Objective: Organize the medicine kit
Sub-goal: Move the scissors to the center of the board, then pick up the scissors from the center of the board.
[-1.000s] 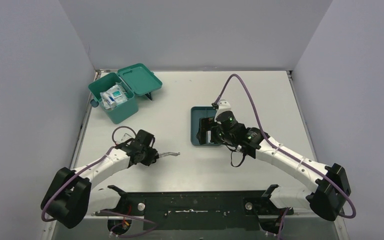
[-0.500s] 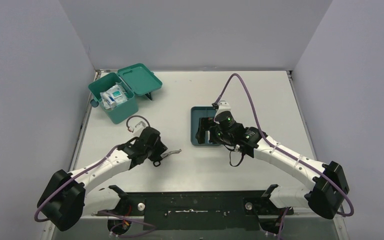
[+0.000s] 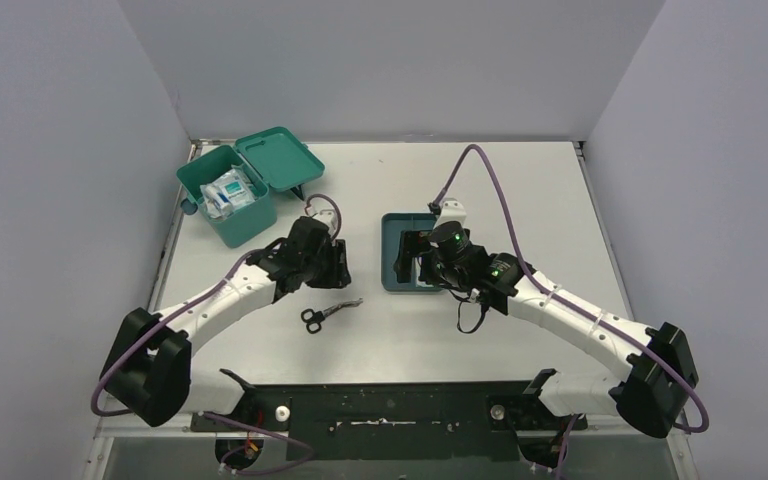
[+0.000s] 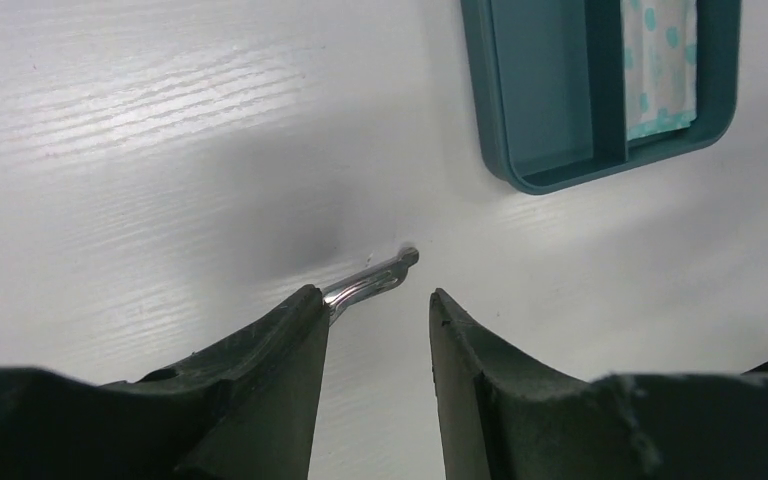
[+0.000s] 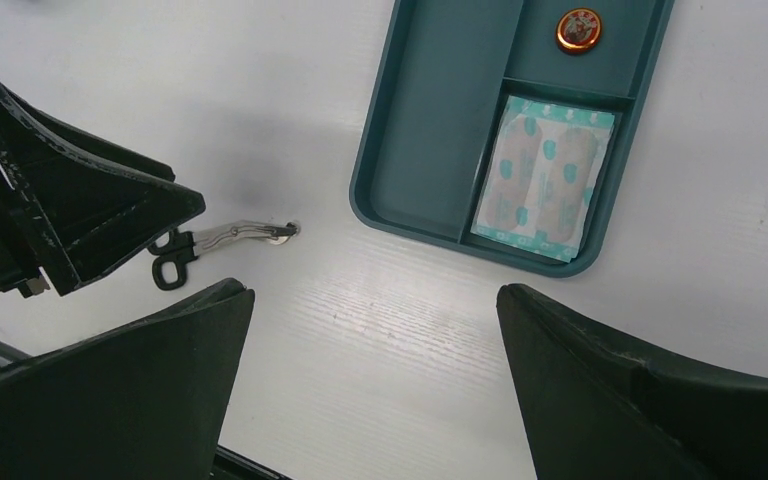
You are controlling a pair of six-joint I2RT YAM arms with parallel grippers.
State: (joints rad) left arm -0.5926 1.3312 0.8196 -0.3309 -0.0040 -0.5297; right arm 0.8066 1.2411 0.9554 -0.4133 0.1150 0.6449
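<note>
The medicine kit [image 3: 228,198], a teal box, stands at the back left with its lid [image 3: 278,158] open and white packets inside. Small scissors [image 3: 328,313] with black handles lie flat on the table; their metal blades [image 4: 372,279] show beside my left finger. My left gripper [image 3: 337,262] [image 4: 375,295] hovers just beyond the scissors, open, with nothing between its fingers. My right gripper [image 3: 412,262] [image 5: 375,290] hangs wide open and empty over the near end of the divided tray [image 3: 391,252].
The dark teal tray [image 5: 430,130] [image 4: 545,90] holds a pack of plasters [image 5: 545,180] and a small orange round tin [image 5: 580,28]. The scissors [image 5: 222,239] lie left of it. Grey walls close in on the table's left, right and back.
The left gripper has let go of the scissors, which now lie on the table, and has moved away from me towards the tray. The right arm has barely shifted.
</note>
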